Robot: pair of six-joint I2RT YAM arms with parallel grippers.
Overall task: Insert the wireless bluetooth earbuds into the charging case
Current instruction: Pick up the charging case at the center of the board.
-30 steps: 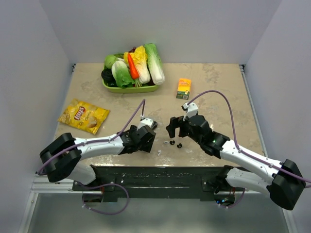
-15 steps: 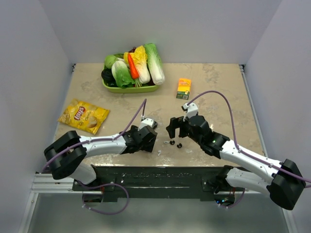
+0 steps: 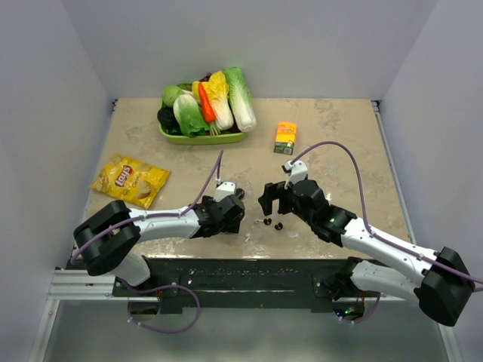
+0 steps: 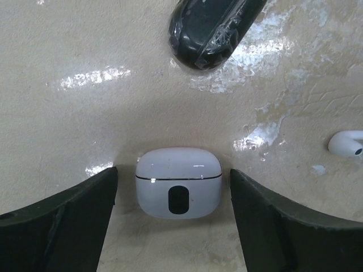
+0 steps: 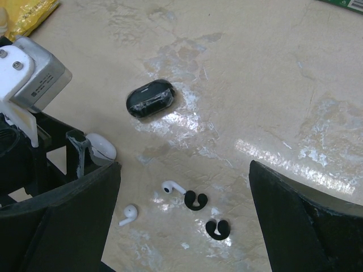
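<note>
Down by the near edge of the desk, about midway along it, the left tool stands open with one finger on each side of the white charging case. A narrow strip of desk shows between each finger and the case wall. That case is shut: a rounded, glossy white box with a thin seam round it and a dark oval on its front. Just beyond it, toward the far edge, lies a black charging case, also shut and shiny.

The right tool is spread wide and holds nothing. Its wrist view shows the wireless bluetooth earbuds loose on the desk between its fingers: two white stemmed pieces and two black C-shaped pieces, with one white just beside one black.

Bare desk runs from there to the right edge. A small juice box stands well apart toward the far edge. A green tray of vegetables sits at the far edge, left of centre, and a yellow chip bag lies near the left edge.
</note>
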